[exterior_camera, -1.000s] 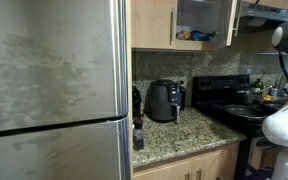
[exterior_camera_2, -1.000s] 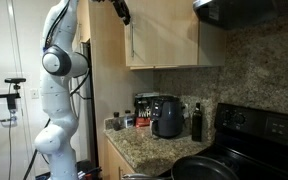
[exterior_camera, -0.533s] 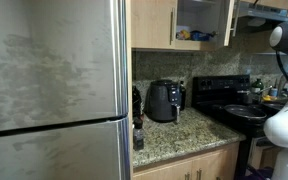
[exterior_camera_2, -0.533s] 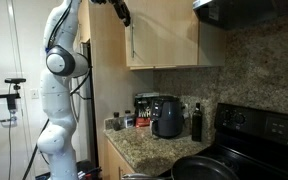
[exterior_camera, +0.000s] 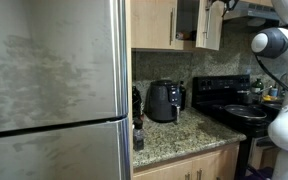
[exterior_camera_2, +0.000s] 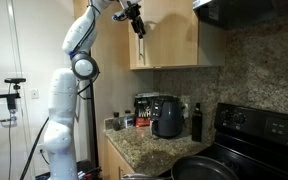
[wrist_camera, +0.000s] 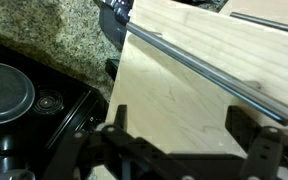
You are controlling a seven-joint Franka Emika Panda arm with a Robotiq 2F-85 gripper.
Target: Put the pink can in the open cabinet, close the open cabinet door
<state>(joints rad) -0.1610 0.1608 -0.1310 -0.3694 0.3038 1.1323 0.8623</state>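
In an exterior view the cabinet (exterior_camera: 156, 22) of honey-coloured wood hangs above a speckled granite counter (exterior_camera: 184, 135). Its cabinet door (exterior_camera: 212, 28), a flat narrow panel, stands angled across most of the opening, leaving a dark slit beside it. Most of what is inside is hidden, so the pink can cannot be made out. A rounded black air fryer (exterior_camera: 164, 100) stands at the counter's back edge against the wall, between the brushed-steel fridge (exterior_camera: 54, 90) and the glossy black stove (exterior_camera: 224, 100). The white robot arm (exterior_camera: 269, 45) reaches up at the right.

In the other exterior view the gripper (exterior_camera_2: 139, 27) is at the top of the cabinet door near its outer edge. Its state is too small to judge here. A tall dark bottle (exterior_camera_2: 196, 122) stands beside the air fryer at the counter's back edge, and a round dark pan (exterior_camera_2: 199, 168) sits on the stove.

In the wrist view the pale, smooth door fills most of the picture, and a slim round metal handle (wrist_camera: 214, 70) crosses it diagonally. The black fingers (wrist_camera: 114, 130) are spread wide and hold nothing. I cannot tell whether they touch the wood.
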